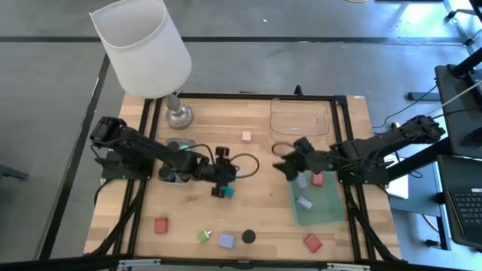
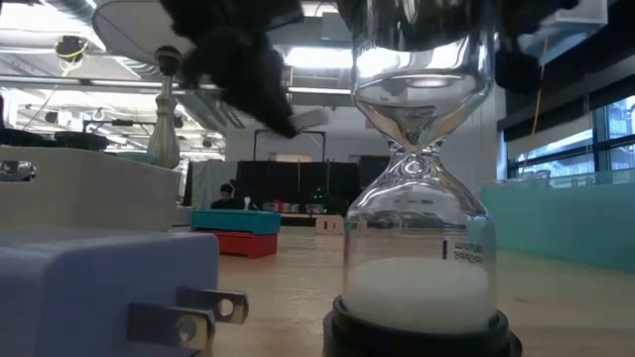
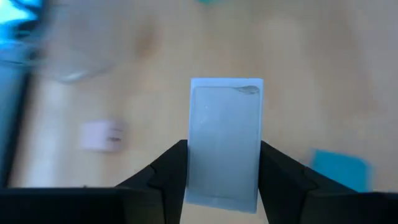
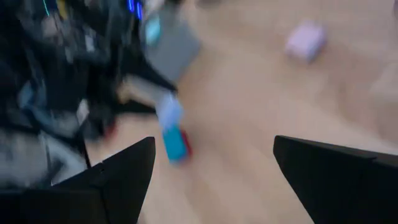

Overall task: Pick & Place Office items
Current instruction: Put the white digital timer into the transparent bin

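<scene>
Left wrist view: the left claw (image 3: 224,171) is clenched on a pale grey-blue block (image 3: 225,140), its two dark fingers (image 3: 165,171) pressed against the block's sides above the wooden desk (image 1: 256,169). From overhead, that claw sits mid-desk, just beside a small teal piece (image 1: 228,192). The right claw (image 1: 290,167) hovers with its jaws spread wide, holding nothing, at the far left corner of the green tray (image 1: 327,211), where a red block (image 1: 318,179) and lilac blocks (image 1: 303,202) lie.
</scene>
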{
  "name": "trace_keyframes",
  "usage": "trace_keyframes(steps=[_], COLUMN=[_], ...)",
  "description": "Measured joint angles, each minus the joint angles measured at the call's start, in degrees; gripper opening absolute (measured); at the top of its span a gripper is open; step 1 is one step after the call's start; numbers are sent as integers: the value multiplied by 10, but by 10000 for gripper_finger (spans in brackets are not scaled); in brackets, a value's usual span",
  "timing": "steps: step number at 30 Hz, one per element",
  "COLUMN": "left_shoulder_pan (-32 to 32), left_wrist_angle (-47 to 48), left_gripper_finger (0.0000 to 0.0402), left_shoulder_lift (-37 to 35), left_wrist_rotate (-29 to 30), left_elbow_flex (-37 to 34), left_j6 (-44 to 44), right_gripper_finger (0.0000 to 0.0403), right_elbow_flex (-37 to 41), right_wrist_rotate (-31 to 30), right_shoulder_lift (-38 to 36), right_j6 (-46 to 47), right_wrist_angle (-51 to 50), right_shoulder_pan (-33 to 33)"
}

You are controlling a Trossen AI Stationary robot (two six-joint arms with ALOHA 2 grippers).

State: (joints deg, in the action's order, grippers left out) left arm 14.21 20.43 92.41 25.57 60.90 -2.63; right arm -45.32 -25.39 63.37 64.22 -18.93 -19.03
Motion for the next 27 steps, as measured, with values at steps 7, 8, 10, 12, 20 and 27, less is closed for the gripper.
trace_keyframes(steps=[7,8,10,12,20,27], left_shoulder_pan=[-45,-48,-55,-62,-72,-76], left_wrist_angle=[-135,-149,-174,-190,-195,-203], left_gripper_finger=[154,154,154,154,154,154], left_shoulder_lift=[0,0,0,0,0,0], left_wrist_rotate=[66,68,83,90,80,79], left_elbow_flex=[0,0,0,0,0,0], left_j6=[4,4,2,-8,-26,-42], right_gripper_finger=[331,331,331,331,331,331], right_elbow_flex=[0,0,0,0,0,0], right_wrist_rotate=[-22,-22,-19,-1,25,75], right_shoulder_lift=[9,14,25,41,101,141], right_j6=[51,59,61,61,58,63], right_wrist_angle=[113,125,145,180,254,263], right_shoulder_pan=[66,72,81,88,103,122])
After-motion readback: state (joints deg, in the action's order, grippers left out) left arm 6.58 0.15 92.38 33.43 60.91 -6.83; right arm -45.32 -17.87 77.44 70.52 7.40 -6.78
